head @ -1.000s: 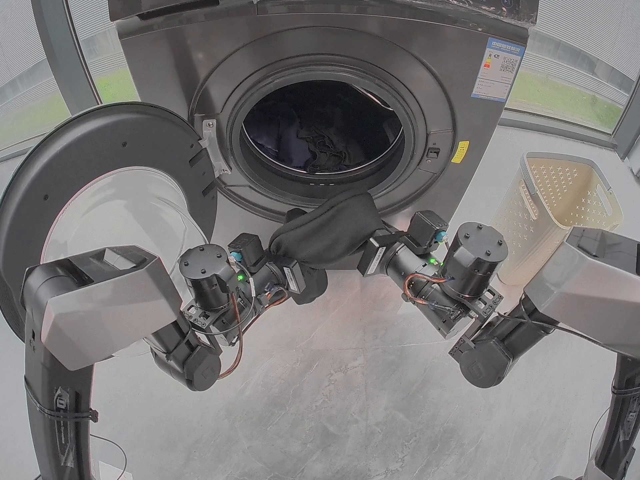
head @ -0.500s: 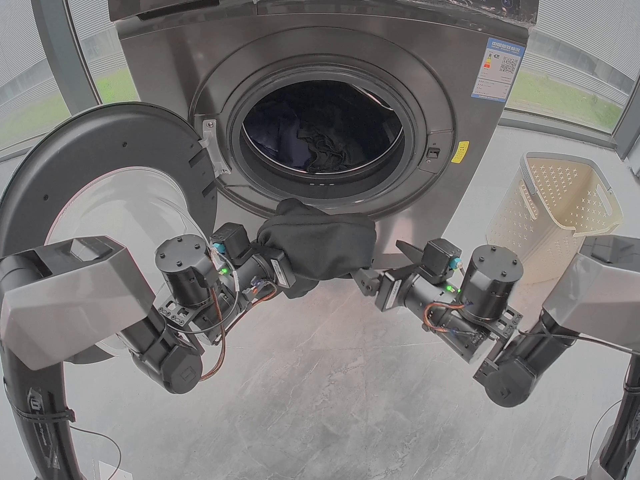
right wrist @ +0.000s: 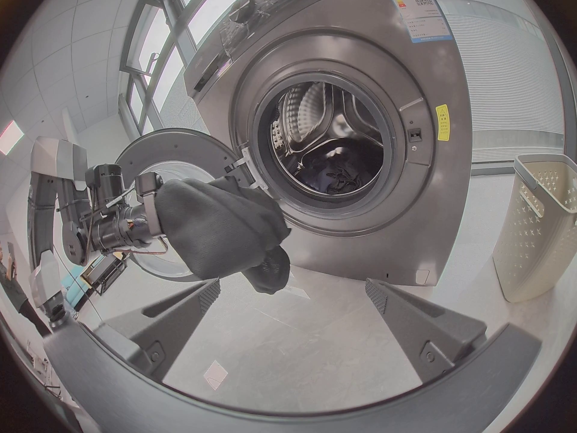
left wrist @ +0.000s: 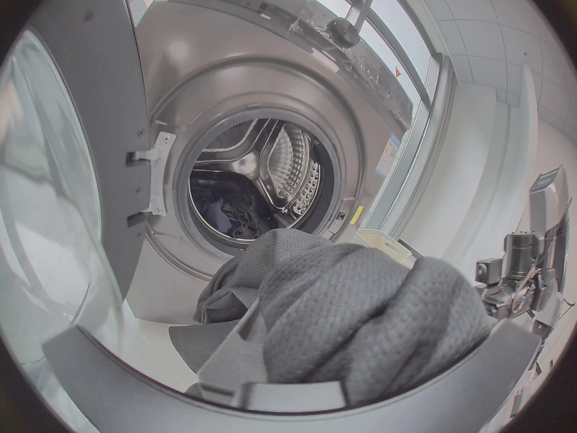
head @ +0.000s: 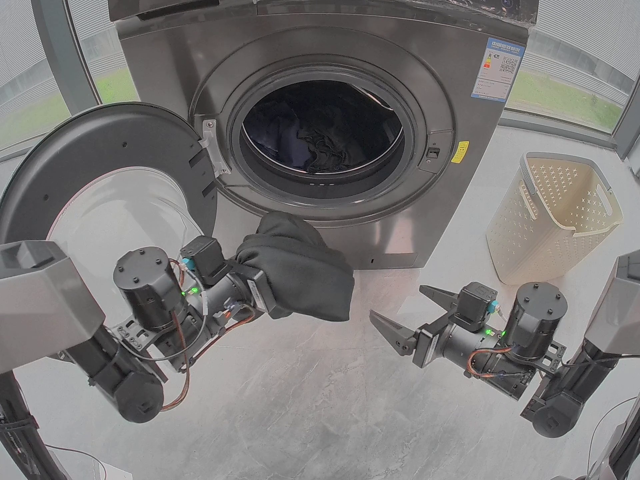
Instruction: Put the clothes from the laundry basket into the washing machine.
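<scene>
Right gripper (head: 398,303): nearest, low over the floor (head: 333,408), right of centre, jaws spread wide and carrying nothing. Judged to be standing off so the path to the drum is free.

Left gripper (left wrist: 252,368): left of centre, closed on the dark garment (head: 300,271), which drapes over its fingers and hides them. The load hangs just below and in front of the drum opening (head: 320,135), clear of the floor, judged ready to be lifted in.

Door (head: 107,161): swung fully open to the left, out of the way.

Washing machine (head: 427,68): farther, with dark clothes already in the drum.

Laundry basket (head: 553,215): far right on the floor, beside the machine; no clothes seen in it.

The right wrist view shows the garment's lower end hanging free. The left wrist view shows its knit and the drum's ribs. The head view shows the basket's inside.
</scene>
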